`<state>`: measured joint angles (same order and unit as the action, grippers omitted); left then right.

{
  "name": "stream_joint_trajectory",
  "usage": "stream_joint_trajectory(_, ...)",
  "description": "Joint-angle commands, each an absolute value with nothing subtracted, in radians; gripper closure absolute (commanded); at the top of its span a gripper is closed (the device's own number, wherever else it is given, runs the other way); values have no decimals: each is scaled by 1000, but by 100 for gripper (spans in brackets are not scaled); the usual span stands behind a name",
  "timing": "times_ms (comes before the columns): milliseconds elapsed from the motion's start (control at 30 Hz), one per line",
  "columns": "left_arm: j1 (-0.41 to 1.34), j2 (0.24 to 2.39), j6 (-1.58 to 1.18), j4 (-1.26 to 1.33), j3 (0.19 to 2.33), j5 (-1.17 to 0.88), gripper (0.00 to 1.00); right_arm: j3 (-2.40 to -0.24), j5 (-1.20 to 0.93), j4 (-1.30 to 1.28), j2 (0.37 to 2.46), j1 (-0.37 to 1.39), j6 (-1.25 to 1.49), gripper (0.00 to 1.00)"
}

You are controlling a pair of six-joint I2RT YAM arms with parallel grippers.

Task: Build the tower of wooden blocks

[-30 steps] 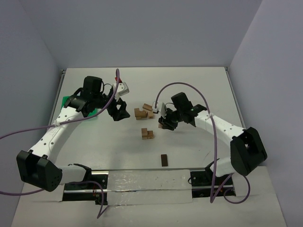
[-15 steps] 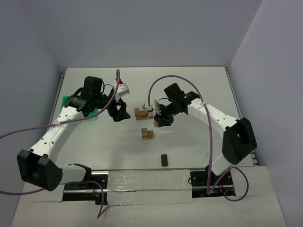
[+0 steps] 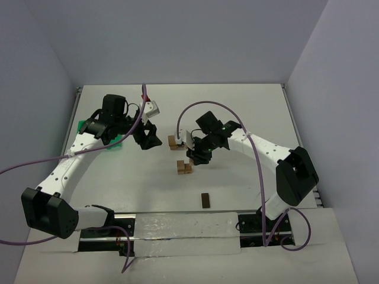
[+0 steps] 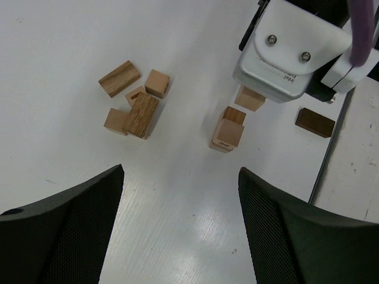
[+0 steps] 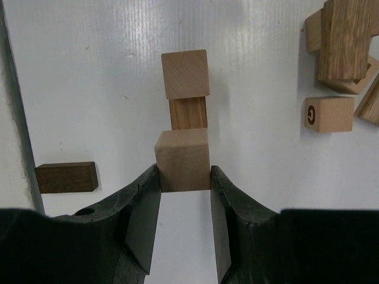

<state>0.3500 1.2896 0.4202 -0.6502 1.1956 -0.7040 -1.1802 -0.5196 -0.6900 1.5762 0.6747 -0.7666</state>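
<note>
My right gripper point(image 5: 182, 178) is shut on a light-tan wood cube point(image 5: 182, 160) and holds it above the table, just beside a small group of two wood blocks point(image 5: 186, 89). In the top view the right gripper point(image 3: 194, 155) sits right next to that group point(image 3: 183, 167). The left wrist view shows the held cube point(image 4: 249, 98) under the right gripper's white housing, close to the two blocks point(image 4: 227, 131). Several loose wood blocks point(image 3: 175, 142) lie just behind. My left gripper point(image 3: 147, 137) is open and empty, hovering left of the loose blocks point(image 4: 133, 102).
A dark brown block point(image 3: 205, 200) lies alone toward the near edge and also shows in the right wrist view point(image 5: 66, 177). A cube marked G point(image 5: 329, 113) lies among the loose blocks. The green bin point(image 3: 83, 126) sits at the left, mostly hidden under my left arm.
My right gripper has carried the cube leftward, from right of the loose blocks to beside the two-block group. My left arm has shifted only slightly.
</note>
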Motion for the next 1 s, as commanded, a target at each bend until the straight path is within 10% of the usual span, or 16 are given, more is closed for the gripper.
stream_joint_trajectory(0, 339, 1270, 394, -589, 1189, -711, 16, -1163, -468, -623, 1586, 698, -707, 76)
stream_joint_trajectory(967, 327, 1275, 370, -561, 1180, -701, 13, -1160, -422, -563, 1647, 739, -640, 69)
